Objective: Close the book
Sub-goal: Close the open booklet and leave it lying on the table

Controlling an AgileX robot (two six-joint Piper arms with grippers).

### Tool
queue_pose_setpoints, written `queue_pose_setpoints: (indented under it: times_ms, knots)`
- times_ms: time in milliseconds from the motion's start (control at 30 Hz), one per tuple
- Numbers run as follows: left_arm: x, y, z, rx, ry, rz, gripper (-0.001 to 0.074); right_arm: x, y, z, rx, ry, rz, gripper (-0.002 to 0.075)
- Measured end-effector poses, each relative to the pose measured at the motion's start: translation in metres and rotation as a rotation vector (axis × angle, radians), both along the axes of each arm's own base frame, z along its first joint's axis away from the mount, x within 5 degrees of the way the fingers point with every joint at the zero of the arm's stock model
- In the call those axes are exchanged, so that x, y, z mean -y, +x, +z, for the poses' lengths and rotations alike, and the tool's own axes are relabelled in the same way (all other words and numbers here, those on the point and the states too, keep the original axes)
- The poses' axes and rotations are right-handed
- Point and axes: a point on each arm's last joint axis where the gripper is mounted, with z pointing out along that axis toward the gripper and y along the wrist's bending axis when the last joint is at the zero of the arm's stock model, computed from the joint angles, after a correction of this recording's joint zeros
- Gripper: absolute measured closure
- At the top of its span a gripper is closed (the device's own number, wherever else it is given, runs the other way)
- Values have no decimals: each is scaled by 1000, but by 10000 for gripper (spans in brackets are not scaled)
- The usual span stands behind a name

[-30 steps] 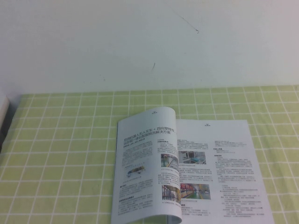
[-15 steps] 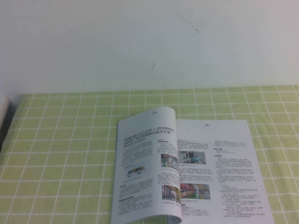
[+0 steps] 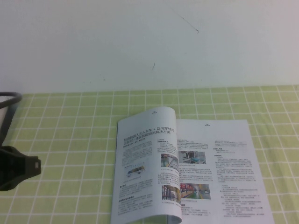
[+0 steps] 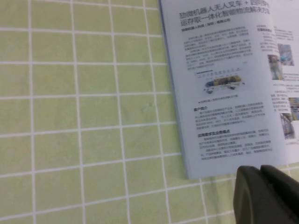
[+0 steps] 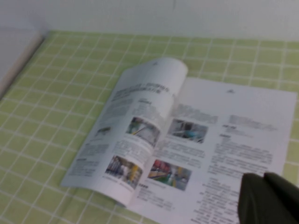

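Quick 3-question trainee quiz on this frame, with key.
1. True or false: the book lies shut on the checked cloth.
2. Which arm shows in the high view? A) left arm, at the cloth's left edge B) right arm C) both
3. Fill in: the book's left page is ____, its right page flat.
Key: 1 false, it is open. 2 A; the left gripper shows near the left page's corner in its wrist view, the right gripper over the right page in its own. 3 curled.

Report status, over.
Left tool left of the book. Right tool near the right page. Book open, left page curled up. No obstruction seen.
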Motion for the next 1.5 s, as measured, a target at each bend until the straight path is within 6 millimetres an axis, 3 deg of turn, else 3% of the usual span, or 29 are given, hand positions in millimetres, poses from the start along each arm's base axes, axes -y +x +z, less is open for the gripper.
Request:
queue_pose_setpoints:
  times_ms: [233,433,567,667,833,1033,1200,1500]
  knots:
    - [10,4,2,43,-57,-106,738,-16,56,-27,-107,14,203,729]
    - [12,8,1,40,-77,-116,738,-17,108,-70,-256,-64,259,729]
    - [13,20,-8,-14,-109,-112,738,-14,132,-94,-388,-117,257,729]
    - [14,31,-18,-65,-112,-114,738,-12,137,-108,-485,-138,246,729]
    - [13,51,-35,-109,-105,-101,738,-9,138,-112,-543,-187,212,729]
    - [11,70,-54,-110,-48,-142,738,-34,135,-100,-586,-363,212,729]
    - [13,83,-63,-98,-63,-162,738,-58,136,-88,-524,-420,196,729]
    - [23,100,-80,-125,-164,-179,738,-72,149,-78,-324,-322,224,729]
